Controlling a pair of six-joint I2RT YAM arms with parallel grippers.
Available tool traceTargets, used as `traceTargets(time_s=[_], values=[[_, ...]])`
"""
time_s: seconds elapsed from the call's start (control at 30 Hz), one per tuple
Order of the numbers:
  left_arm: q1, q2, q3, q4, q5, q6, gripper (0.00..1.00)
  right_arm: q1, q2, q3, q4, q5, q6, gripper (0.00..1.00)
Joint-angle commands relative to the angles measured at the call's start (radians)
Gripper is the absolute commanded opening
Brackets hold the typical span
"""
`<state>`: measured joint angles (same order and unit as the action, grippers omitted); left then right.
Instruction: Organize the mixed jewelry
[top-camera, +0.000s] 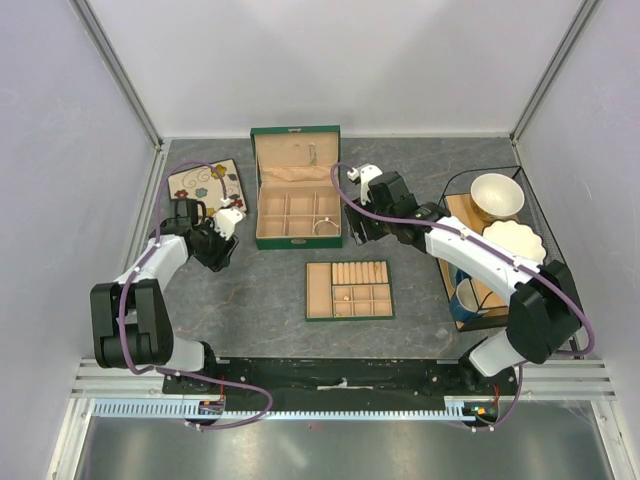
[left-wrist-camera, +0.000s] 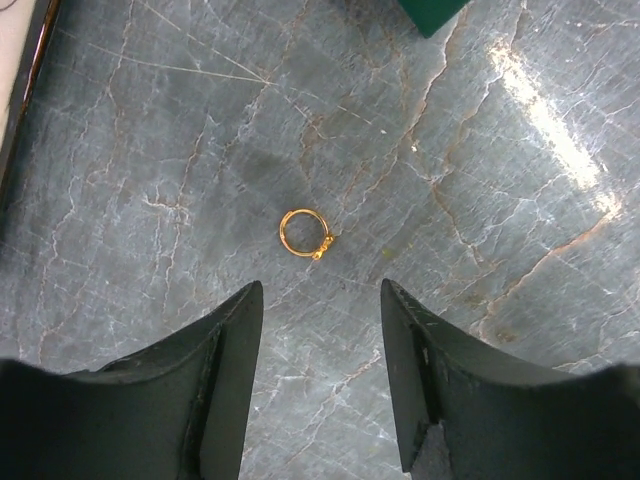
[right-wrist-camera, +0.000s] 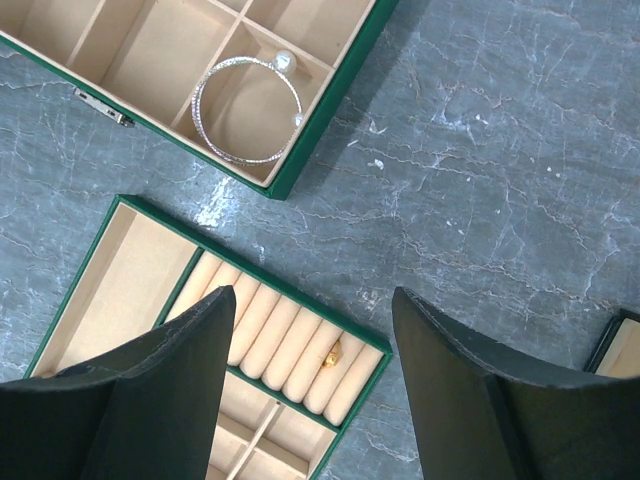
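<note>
A small gold ring (left-wrist-camera: 305, 233) lies on the grey table just ahead of my left gripper (left-wrist-camera: 320, 290), which is open and empty above it. That gripper (top-camera: 222, 256) sits left of the open green jewelry box (top-camera: 296, 190). The silvery-white bangle (right-wrist-camera: 285, 62) lies in the box's near-right compartment and also shows in the top view (top-camera: 325, 226). My right gripper (right-wrist-camera: 315, 295) is open and empty, hovering over the table between the box and the tan divided tray (top-camera: 349, 290). A gold ring (right-wrist-camera: 331, 354) sits in the tray's ring rolls.
A floral mat (top-camera: 205, 185) lies at the back left; its edge (left-wrist-camera: 20, 80) shows in the left wrist view. A wire rack at the right holds a bowl (top-camera: 495, 195), a scalloped plate (top-camera: 515, 240) and a blue cup (top-camera: 465, 295). The box's corner (left-wrist-camera: 430, 12) is ahead of my left gripper.
</note>
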<state>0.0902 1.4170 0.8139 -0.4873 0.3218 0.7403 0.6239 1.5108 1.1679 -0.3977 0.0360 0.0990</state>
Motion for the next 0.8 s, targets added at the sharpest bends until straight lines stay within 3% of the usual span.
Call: traceTargets(time_s=[0.0, 0.3, 0.77], values=[[0.005, 0.017, -0.006, 0.066, 0.042, 0.120, 0.56, -0.004, 0.015, 0.039, 0.017, -0.021, -0.013, 0.72], [0.005, 0.086, 0.033, 0.038, 0.071, 0.235, 0.47, -0.012, 0.037, 0.039, 0.014, -0.034, -0.010, 0.71], [-0.006, 0.143, 0.094, -0.007, 0.102, 0.289, 0.44, -0.024, 0.046, 0.033, 0.014, -0.035, -0.007, 0.71]])
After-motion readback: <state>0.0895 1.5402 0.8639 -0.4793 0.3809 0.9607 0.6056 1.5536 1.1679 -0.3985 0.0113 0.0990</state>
